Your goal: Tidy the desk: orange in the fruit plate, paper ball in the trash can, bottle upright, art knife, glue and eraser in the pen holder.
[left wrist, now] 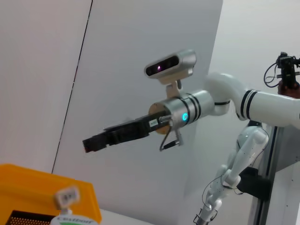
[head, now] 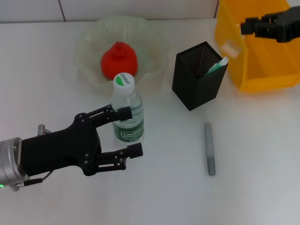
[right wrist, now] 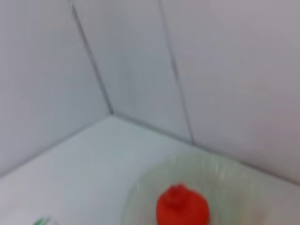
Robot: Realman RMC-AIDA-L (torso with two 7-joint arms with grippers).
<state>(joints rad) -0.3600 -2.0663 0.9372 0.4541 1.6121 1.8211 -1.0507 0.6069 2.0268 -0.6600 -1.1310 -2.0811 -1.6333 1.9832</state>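
Observation:
The bottle [head: 127, 110] stands upright in front of the fruit plate [head: 89, 42]; its cap also shows in the left wrist view [left wrist: 75, 219]. My left gripper [head: 131, 131] is open, with its fingers near the bottle, not around it. The orange [head: 119, 58] lies in the fruit plate and also shows in the right wrist view [right wrist: 183, 206]. The glue [head: 218, 65] stands in the pen holder [head: 199, 82]. The art knife [head: 209, 149] lies on the table. My right gripper [head: 247, 26] hangs over the trash can [head: 262, 70]. The eraser [head: 229, 48] shows blurred below it, apart from it. The paper ball is out of view.
A white tiled wall runs along the back of the table. The art knife lies alone on bare tabletop in front of the pen holder. The trash can stands at the back right, close to the pen holder.

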